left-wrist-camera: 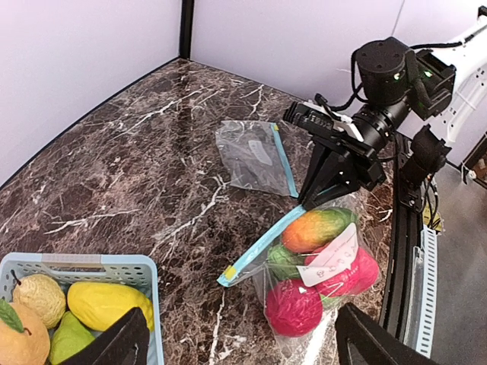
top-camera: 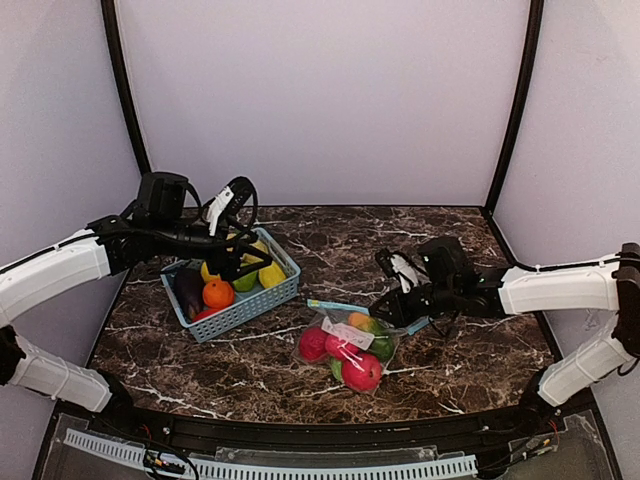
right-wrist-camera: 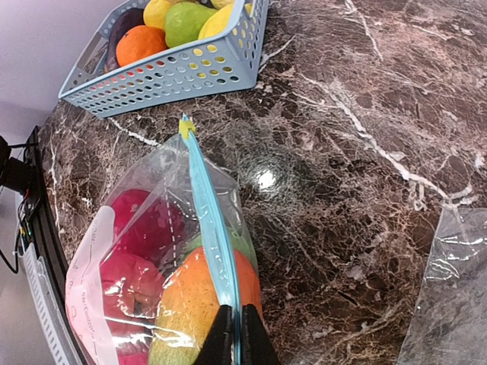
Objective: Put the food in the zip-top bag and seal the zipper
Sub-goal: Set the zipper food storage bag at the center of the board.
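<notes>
Right claw [right-wrist-camera: 234, 325] pinching zipper [right-wrist-camera: 207, 220], aligned toward basket [right-wrist-camera: 183, 72]

Your right gripper [right-wrist-camera: 233, 338] pinches the light-blue zipper [right-wrist-camera: 207, 220], which runs straight away from its tips. Clear bag [top-camera: 345, 335] lies under and just ahead of it, food [top-camera: 361, 371] inside: pink, orange, green.

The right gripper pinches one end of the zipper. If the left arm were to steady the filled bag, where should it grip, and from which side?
Probably the zipper at its free end, by the yellow tab, coming down from the basket side. There the strip juts clear of the bulging food, thin enough to pinch, and the right gripper is shut on the opposite end.
</notes>
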Robot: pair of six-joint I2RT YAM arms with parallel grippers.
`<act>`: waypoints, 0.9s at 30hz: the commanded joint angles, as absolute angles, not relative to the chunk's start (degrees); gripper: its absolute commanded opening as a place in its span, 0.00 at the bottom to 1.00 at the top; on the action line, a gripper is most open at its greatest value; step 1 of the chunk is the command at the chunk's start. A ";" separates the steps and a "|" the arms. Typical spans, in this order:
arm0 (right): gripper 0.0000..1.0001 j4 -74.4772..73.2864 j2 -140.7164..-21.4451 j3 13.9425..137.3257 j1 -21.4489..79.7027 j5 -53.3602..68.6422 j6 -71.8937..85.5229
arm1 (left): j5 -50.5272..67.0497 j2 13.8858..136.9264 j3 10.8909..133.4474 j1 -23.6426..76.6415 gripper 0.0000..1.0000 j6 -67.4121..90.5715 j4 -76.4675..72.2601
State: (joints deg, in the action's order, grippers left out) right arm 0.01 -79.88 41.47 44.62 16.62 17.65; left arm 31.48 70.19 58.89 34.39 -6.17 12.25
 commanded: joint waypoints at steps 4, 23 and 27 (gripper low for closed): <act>0.42 0.97 -79.39 43.41 43.30 13.80 20.21 | 25.61 68.75 57.70 31.74 0.86 -1.34 10.64; 0.99 -3.92 -71.69 43.08 34.47 10.10 22.89 | 9.49 65.98 50.35 22.90 0.93 18.88 6.75; 0.99 -5.67 -69.02 40.23 28.49 10.02 23.14 | 12.74 65.90 45.85 13.90 0.93 21.22 3.25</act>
State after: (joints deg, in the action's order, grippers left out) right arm -2.90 -71.50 42.85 33.15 11.55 22.24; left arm 11.51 66.54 49.82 21.23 17.26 6.98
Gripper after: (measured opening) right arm 0.986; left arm 0.931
